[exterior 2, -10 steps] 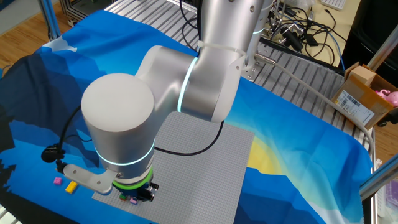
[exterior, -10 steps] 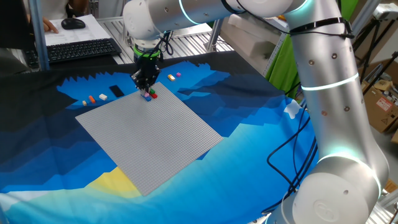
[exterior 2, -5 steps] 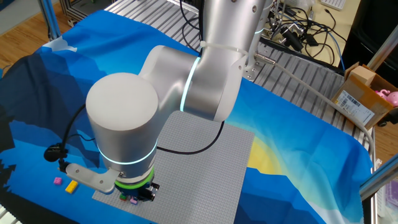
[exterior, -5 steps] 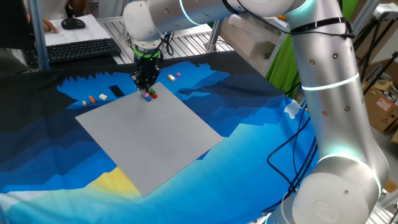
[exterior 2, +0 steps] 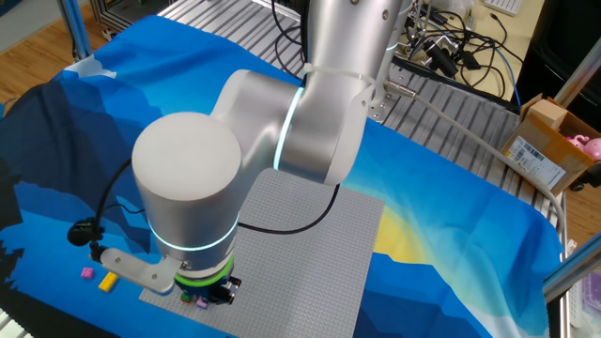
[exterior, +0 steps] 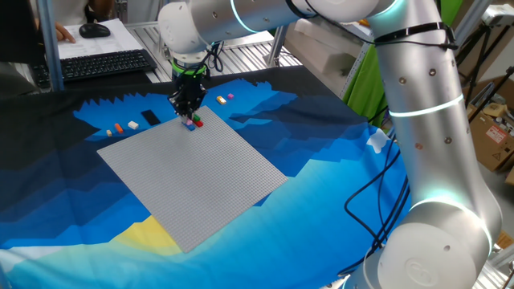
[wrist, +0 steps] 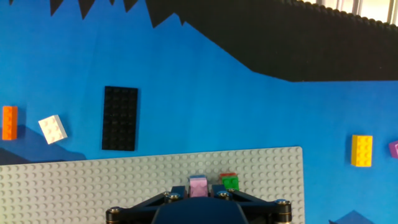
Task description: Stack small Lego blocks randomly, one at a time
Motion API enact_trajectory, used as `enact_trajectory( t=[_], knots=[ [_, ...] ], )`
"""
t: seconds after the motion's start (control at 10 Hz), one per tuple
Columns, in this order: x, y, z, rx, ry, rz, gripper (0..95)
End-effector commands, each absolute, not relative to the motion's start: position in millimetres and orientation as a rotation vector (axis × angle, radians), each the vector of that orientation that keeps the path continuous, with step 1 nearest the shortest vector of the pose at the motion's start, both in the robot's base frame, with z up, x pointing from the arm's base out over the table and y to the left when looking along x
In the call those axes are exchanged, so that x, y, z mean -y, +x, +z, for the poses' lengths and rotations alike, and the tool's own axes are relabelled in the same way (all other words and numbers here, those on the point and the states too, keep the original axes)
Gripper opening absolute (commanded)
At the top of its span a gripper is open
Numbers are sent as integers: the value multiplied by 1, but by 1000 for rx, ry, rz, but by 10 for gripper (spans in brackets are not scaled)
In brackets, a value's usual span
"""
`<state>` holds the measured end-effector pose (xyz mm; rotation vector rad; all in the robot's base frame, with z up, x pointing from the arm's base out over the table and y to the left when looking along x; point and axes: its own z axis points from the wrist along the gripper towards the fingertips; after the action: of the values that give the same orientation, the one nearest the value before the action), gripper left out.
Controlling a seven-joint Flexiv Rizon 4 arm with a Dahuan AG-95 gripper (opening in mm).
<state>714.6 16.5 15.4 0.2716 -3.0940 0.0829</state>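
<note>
**Down at the baseplate's far corner**

Here the gripper (exterior: pixel 189 115) hangs low over the grey baseplate (exterior: pixel 193 172), its jaws pinching a pink brick (wrist: pixel 198 185) just above the studs. A red brick (wrist: pixel 231 182) topped with green sits just beside it. Off the plate, on the blue cloth, lie an orange brick (wrist: pixel 10 122), a white brick (wrist: pixel 53 129), a black plate (wrist: pixel 120 118) and a yellow brick (wrist: pixel 362 150).

You see the baseplate (wrist: pixel 93 180) on the desk (wrist: pixel 261 106), two blocks (wrist: pixel 199 183) near its edge, other blocks (wrist: pixel 362 150) scattered beyond it.
</note>
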Motion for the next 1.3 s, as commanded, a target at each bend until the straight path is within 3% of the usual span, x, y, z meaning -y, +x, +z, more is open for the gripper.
enact_trajectory(
  t=[0.1, 1.3],
  knots=[
    [-16, 717, 10, 3095, 277, 82, 190],
    [-18, 713, 33, 3111, 264, 121, 190]
  ],
)
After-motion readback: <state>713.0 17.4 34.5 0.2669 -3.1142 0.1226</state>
